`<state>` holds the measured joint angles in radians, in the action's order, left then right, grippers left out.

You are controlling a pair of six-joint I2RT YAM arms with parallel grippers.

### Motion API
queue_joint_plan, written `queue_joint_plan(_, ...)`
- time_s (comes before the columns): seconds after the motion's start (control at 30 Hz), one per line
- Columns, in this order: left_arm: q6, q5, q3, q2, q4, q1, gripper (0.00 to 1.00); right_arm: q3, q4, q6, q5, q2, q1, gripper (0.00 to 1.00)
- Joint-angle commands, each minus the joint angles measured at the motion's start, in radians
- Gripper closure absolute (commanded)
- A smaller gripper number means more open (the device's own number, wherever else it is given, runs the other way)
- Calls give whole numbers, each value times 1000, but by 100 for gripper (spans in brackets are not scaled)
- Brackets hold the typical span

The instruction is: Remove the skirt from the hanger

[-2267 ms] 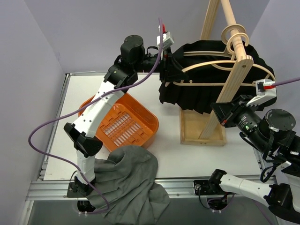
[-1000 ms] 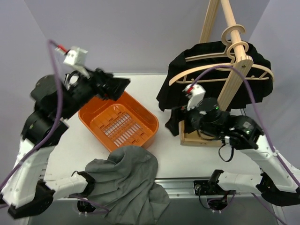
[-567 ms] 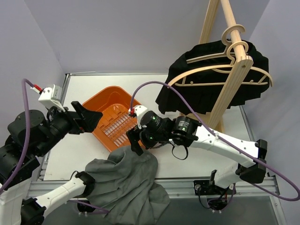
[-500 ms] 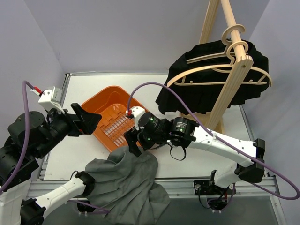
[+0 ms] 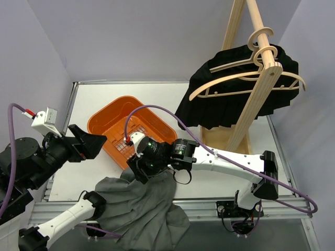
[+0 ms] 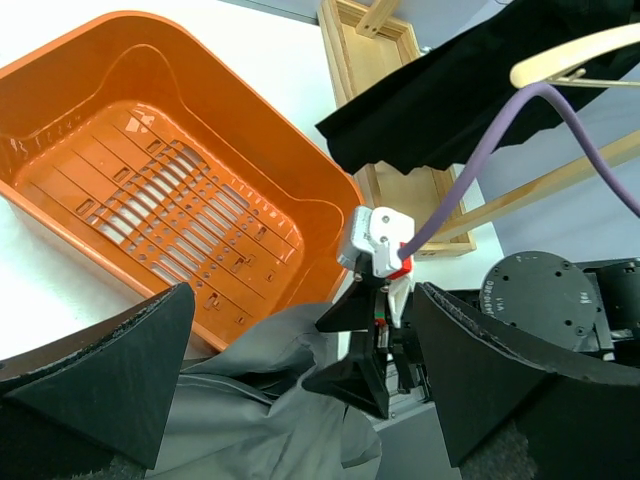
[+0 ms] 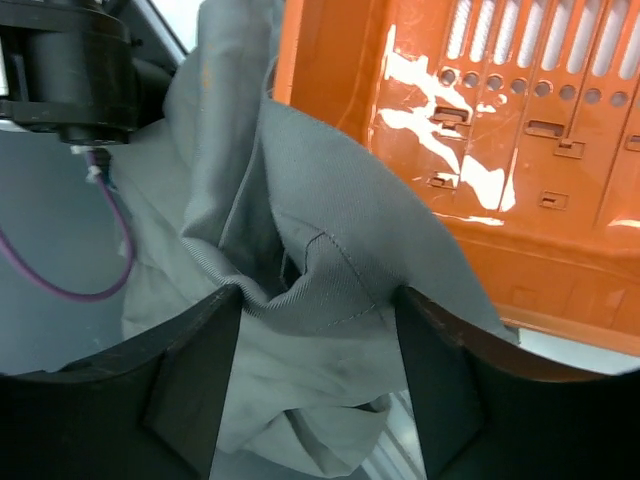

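Note:
The black pleated skirt hangs on a wooden hanger on the rack at the back right, and neither gripper is near it. My right gripper is down at the front edge of the orange basket. Its jaws stand apart on either side of a raised fold of a grey garment, which touches both fingers. My left gripper hovers open and empty over the table's left side. It looks towards the right arm's wrist.
An orange slotted basket sits at the middle left, empty. The wooden rack rises from a box base. The grey garment spills over the table's near edge, by the left arm's base.
My right arm has swung from the rack down to the grey garment, and its jaws have opened round a fold. My left arm has drawn back and down to the left, and opened wide.

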<state>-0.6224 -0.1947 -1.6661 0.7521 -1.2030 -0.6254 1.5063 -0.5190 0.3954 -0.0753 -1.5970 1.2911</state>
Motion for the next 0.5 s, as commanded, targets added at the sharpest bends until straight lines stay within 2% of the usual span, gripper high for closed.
queue_joint_plan(0.0,-17,9,3,1,2,6,0,-5,-6,7,55,-14,11,44)
queue_joint_plan(0.33,-16,12,-11,7,-33,6,0,-18,5,3,111,-24,17,65)
queue_joint_plan(0.43,-19,11,-15,7,-46,4,0,-1,1,-3,118,-27,23,86)
queue_joint_plan(0.47,-23,11,-6,4,-47,6,0,6,-4,-4,123,-24,24,98)
